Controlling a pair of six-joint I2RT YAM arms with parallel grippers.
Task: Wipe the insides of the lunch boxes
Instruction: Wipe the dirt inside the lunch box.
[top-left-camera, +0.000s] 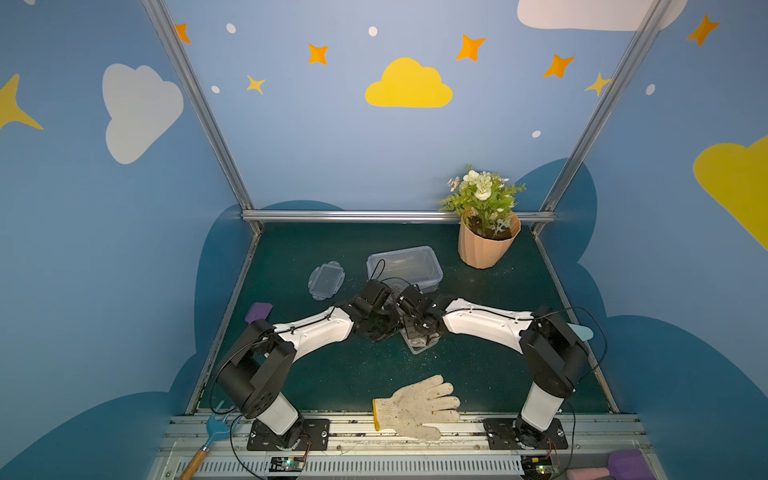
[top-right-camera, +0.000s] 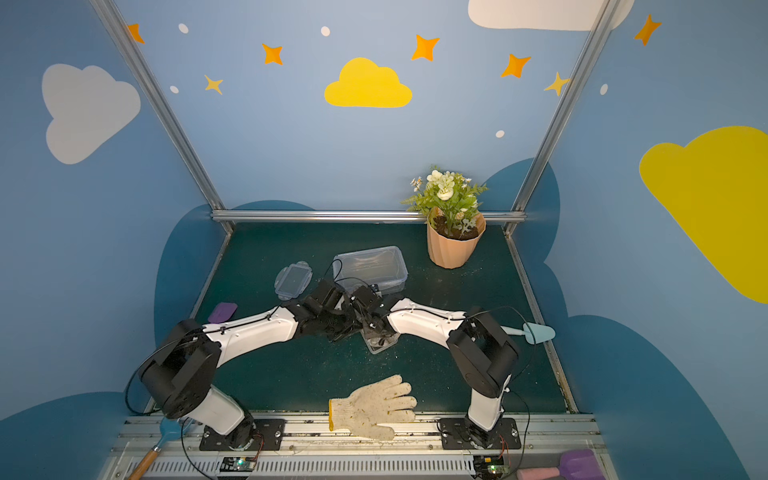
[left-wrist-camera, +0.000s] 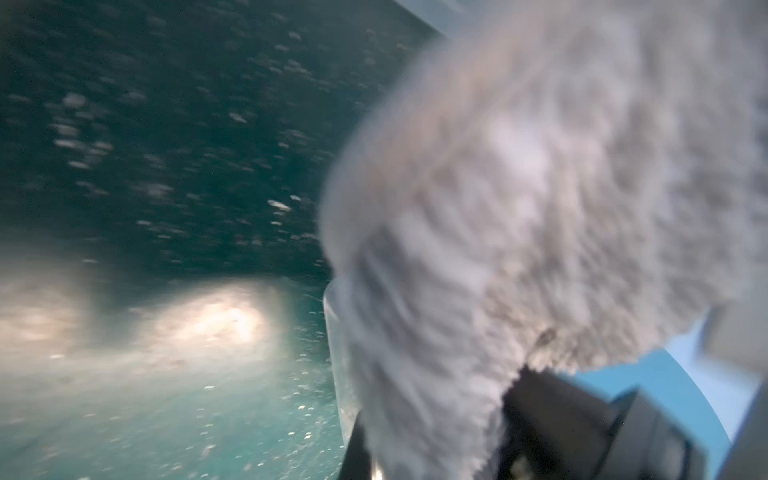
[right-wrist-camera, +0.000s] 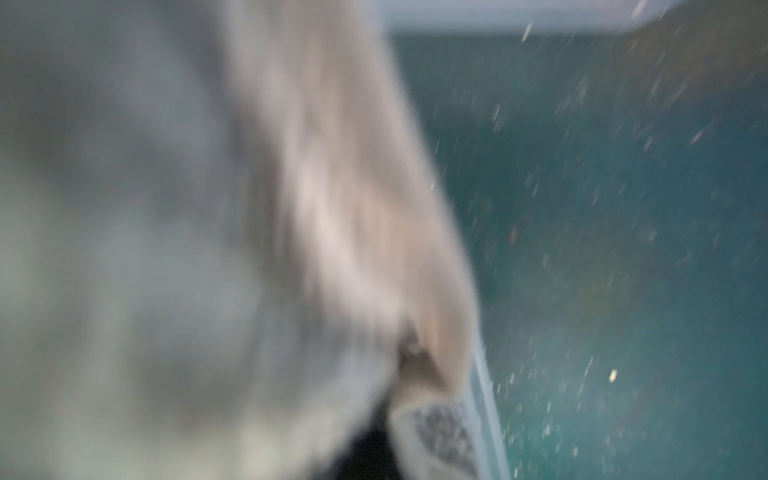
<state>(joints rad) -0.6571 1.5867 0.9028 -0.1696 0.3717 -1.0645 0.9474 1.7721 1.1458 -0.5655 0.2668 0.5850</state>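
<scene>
2 claws are meeting over the small lunch box (top-left-camera: 422, 345) at mid-counter (top-left-camera: 332, 374), both clamped shut. The left claw (top-left-camera: 386, 330) seems to be pinching the grey cloth (left-wrist-camera: 540, 208); what the right claw (top-left-camera: 417, 328) is gripping, you cannot tell. You should be pressing the cloth into the corners while bracing the wall. Only the wrist views are showing the cloth clearly, and only the top views are showing the large lunch box (top-left-camera: 405, 266) sitting behind.

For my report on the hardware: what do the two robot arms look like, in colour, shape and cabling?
The left arm and right arm match: smooth white tapered shells, bulky black joints, thin black cables looping outside, black bolted base plates.
</scene>
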